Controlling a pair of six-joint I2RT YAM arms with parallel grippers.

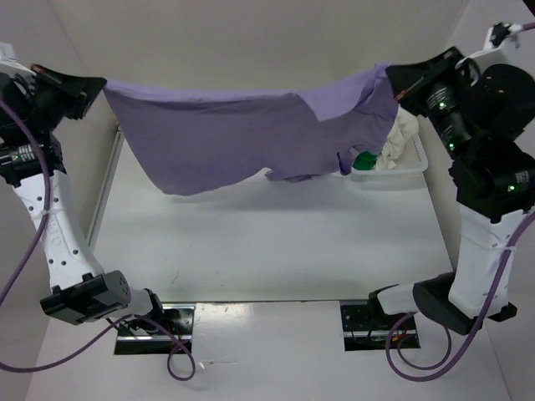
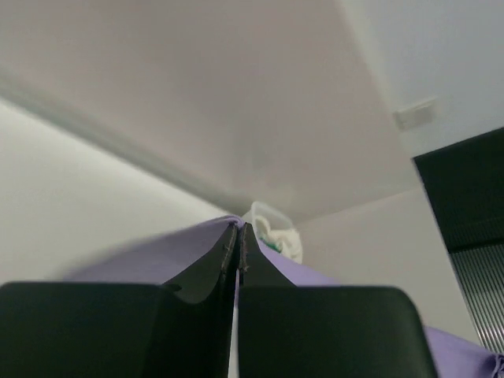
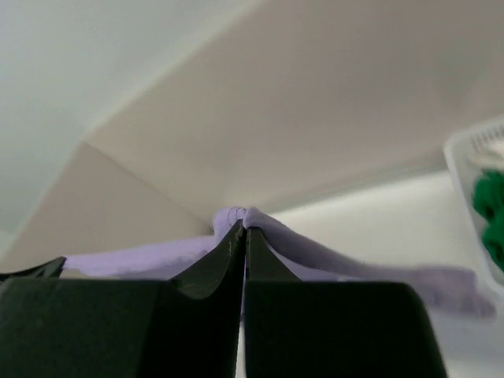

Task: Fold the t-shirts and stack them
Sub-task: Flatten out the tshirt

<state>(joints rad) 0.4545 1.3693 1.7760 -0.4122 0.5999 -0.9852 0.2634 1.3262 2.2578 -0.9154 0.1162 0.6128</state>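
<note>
The lavender t-shirt (image 1: 242, 134) hangs stretched in the air across the back of the table, held at both top corners. My left gripper (image 1: 99, 85) is shut on its left corner; in the left wrist view the jaws (image 2: 239, 230) pinch the purple cloth (image 2: 157, 256). My right gripper (image 1: 393, 83) is shut on the right corner, where the cloth (image 3: 315, 244) bunches over the closed tips (image 3: 243, 224). A green t-shirt (image 1: 365, 160) and a creamy white t-shirt (image 1: 403, 138) lie in the basket (image 1: 401, 174) behind the hanging shirt.
The white mesh basket stands at the back right of the white table (image 1: 267, 251). White walls close in on the left and back. Cables trail from both arm bases at the near edge.
</note>
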